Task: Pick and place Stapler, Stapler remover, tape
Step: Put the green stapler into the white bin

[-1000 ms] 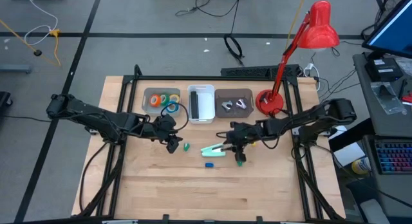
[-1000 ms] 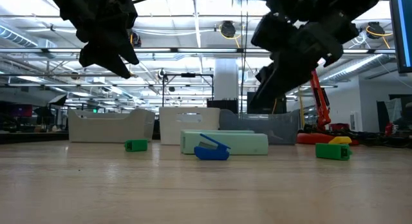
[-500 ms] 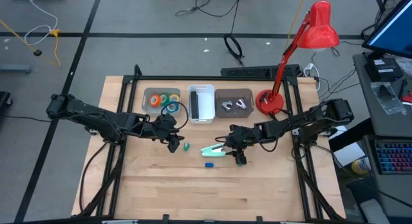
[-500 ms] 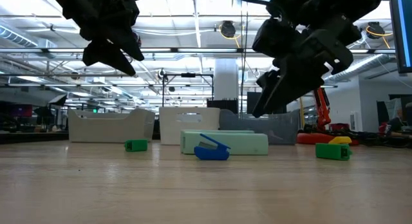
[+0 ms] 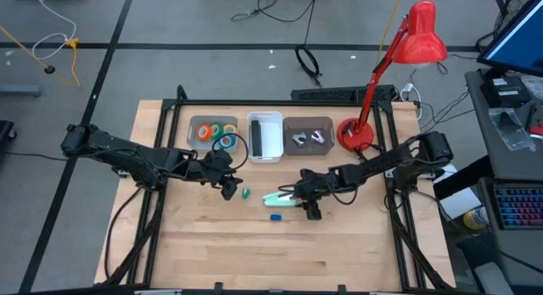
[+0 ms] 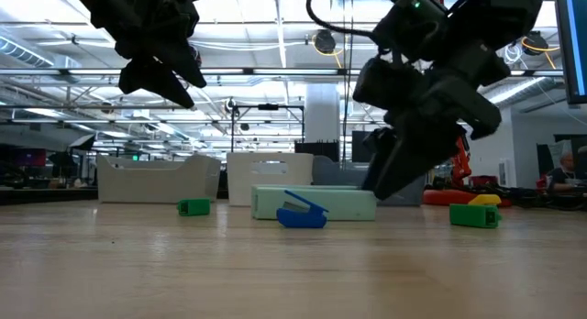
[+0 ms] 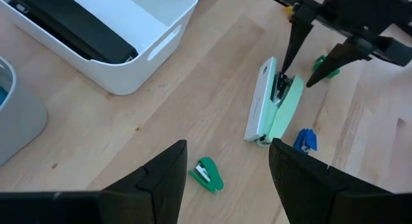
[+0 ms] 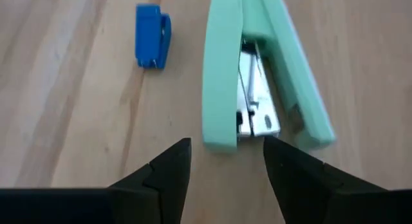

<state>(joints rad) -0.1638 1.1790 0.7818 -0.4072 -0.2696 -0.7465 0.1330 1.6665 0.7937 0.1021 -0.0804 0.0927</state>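
Both wrist views show mint stapler (image 8: 257, 76) gaping, staples exposed.

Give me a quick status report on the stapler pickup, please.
Right end effector open, lined up at mint-green stapler's end, not gripping. Left end effector open, hovering nearby. Blue staple remover lies beside stapler.

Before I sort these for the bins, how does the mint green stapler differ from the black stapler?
The mint green stapler lies on its side on the bare table, splayed open; the black stapler rests closed inside the white bin. The green one is pale, the other dark. Both are long, full-size staplers.
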